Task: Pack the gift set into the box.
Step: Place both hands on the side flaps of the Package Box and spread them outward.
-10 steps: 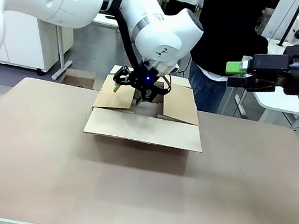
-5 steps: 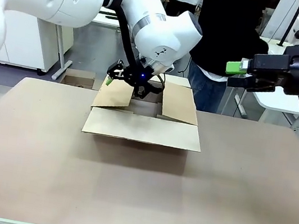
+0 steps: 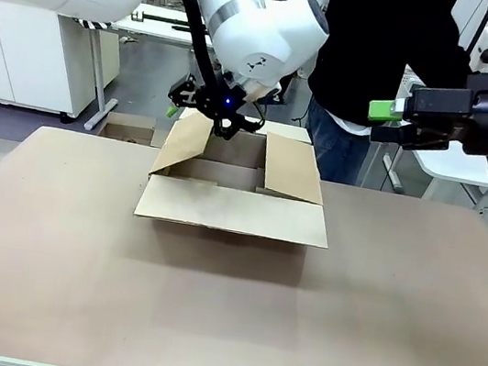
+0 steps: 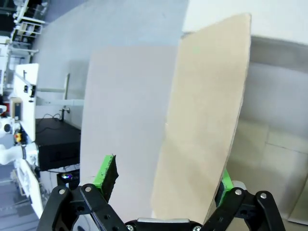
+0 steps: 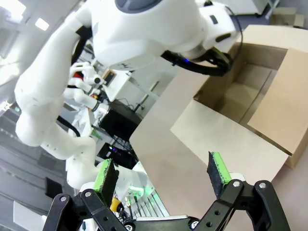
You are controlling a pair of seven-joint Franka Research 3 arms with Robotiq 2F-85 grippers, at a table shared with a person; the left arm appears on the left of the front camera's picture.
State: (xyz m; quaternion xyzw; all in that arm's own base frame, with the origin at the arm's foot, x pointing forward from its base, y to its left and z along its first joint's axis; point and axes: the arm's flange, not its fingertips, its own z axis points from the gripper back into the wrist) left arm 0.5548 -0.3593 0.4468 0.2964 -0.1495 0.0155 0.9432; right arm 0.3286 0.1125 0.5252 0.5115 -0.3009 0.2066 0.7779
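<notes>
The left gripper (image 3: 207, 112) has risen and drawn toward the robot's left since a second ago, when it sat low in the mouth of the box (image 3: 232, 211). The box's left flap (image 3: 183, 144) has come up with it and now stands steeper. In the left wrist view the left gripper (image 4: 166, 180) is spread wide, with that flap (image 4: 207, 120) between its fingers, close against one green pad (image 4: 224, 185) and apart from the other. The box sits on the table (image 3: 222, 319) just below this gripper, its front and back flaps folded outward. The right gripper (image 3: 377, 116) has not moved. It hangs high, well apart from the box, and in its wrist view it (image 5: 162, 174) is wide open and empty. A person in a dark top (image 3: 377, 46) stands beyond the box.
</notes>
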